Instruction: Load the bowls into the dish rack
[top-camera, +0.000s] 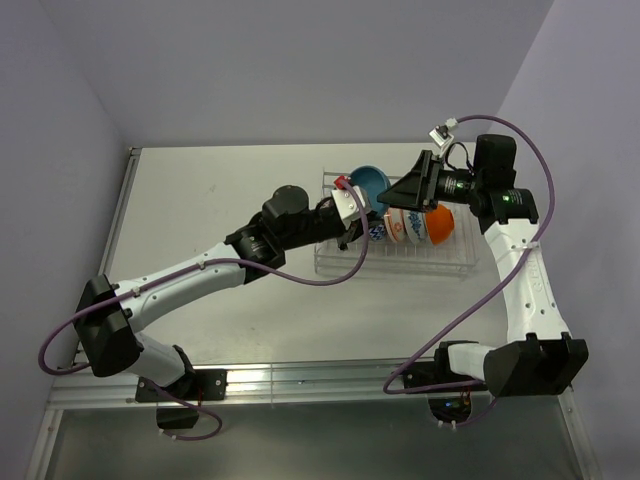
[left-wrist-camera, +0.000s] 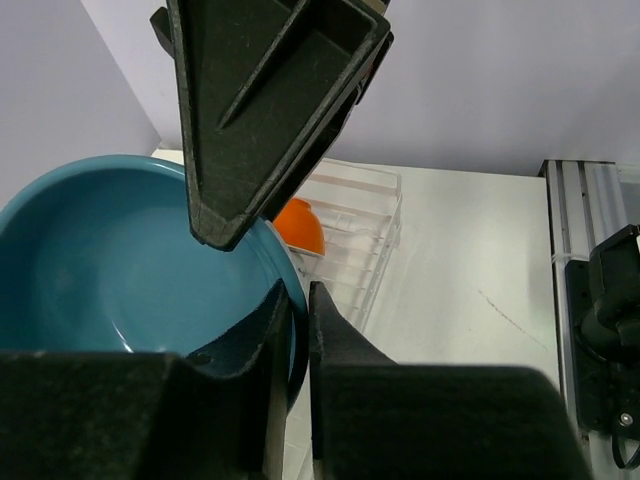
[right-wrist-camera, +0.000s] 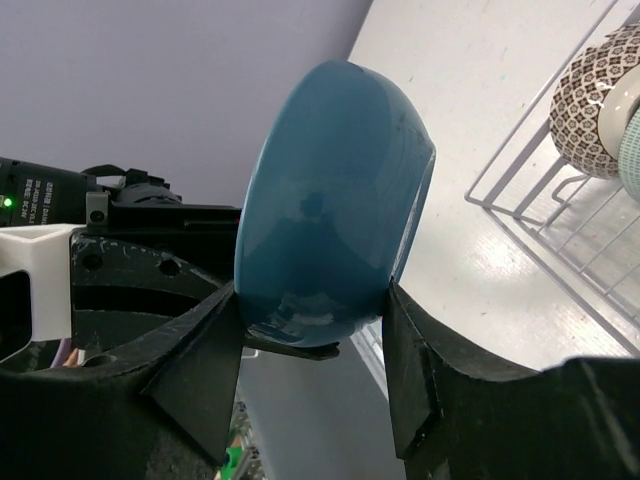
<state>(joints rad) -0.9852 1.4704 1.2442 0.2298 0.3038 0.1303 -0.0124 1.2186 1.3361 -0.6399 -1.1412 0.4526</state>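
- Toward the far edge of the bench (top-camera: 220, 200), right of its middle, the teal bowl (top-camera: 368, 181) hangs on edge in the air, over the end of the dish rack (top-camera: 432, 258) that faces the bench's left edge.
- Both arms are on it. The left hand (left-wrist-camera: 297, 300) has its fingers nearly together, pinching the bowl's rim. The right hand (right-wrist-camera: 312, 295) is closed across the bowl, one finger against the underside and the other against the rim.
- Judged from this, the step in hand is a pass of the teal bowl between the arms just before it is racked.
- The next move calls for one hand to let go cleanly while the other keeps the bowl upright, then lowers it between the wires at the free end.
- In the rack, standing on edge in a row toward the bench's right edge: a blue-white patterned bowl (top-camera: 377, 232), a white bowl with orange pattern (top-camera: 405, 228) and an orange bowl (top-camera: 438, 224). The right wrist view also shows a brown-patterned bowl (right-wrist-camera: 595, 100) there.
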